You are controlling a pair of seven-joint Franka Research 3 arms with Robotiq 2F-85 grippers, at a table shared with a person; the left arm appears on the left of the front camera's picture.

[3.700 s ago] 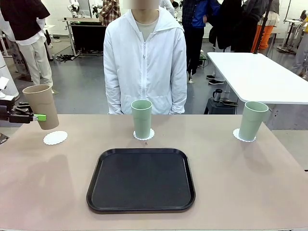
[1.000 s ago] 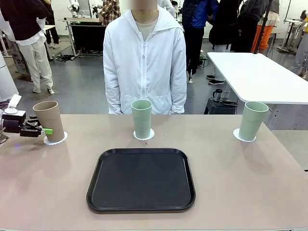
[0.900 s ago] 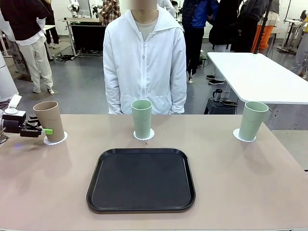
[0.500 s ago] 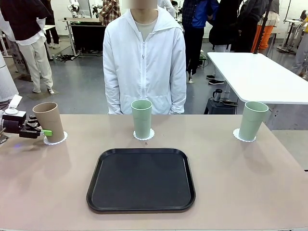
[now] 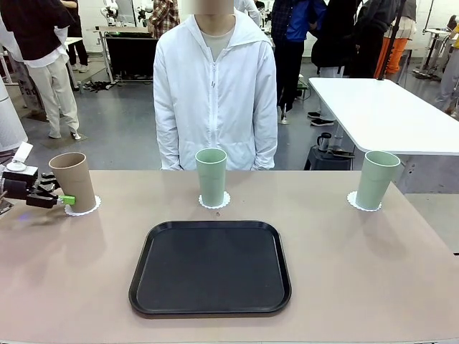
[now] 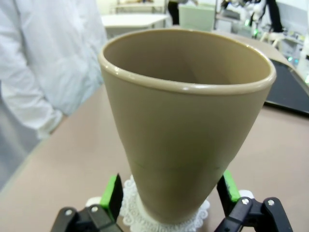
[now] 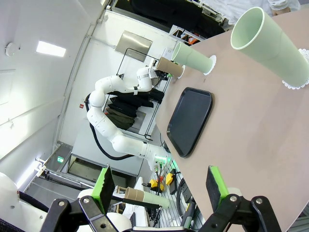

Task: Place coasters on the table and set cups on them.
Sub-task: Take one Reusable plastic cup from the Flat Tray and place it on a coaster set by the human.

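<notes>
A tan-brown cup (image 5: 74,180) stands upright on a white scalloped coaster (image 5: 89,208) at the left of the beige table (image 5: 358,279). My left gripper (image 5: 67,197) is open around the cup's lower part. In the left wrist view the tan cup (image 6: 186,121) sits on its coaster (image 6: 130,203), with the left gripper (image 6: 170,189) pads a little clear of it on both sides. Two mint green cups (image 5: 211,174) (image 5: 376,179) stand on coasters (image 5: 226,201) (image 5: 351,201) at the far middle and far right. My right gripper (image 7: 159,188) is open and holds nothing, off the table's right end.
A black rounded tray (image 5: 210,266) lies bare in the middle of the table near the front. A person in a white jacket (image 5: 215,93) stands at the far edge with hands out of sight. A white-topped table (image 5: 387,115) stands behind at the right.
My left gripper has opened and let go of the tan cup, which stays upright on its coaster. The gripper has moved down.
</notes>
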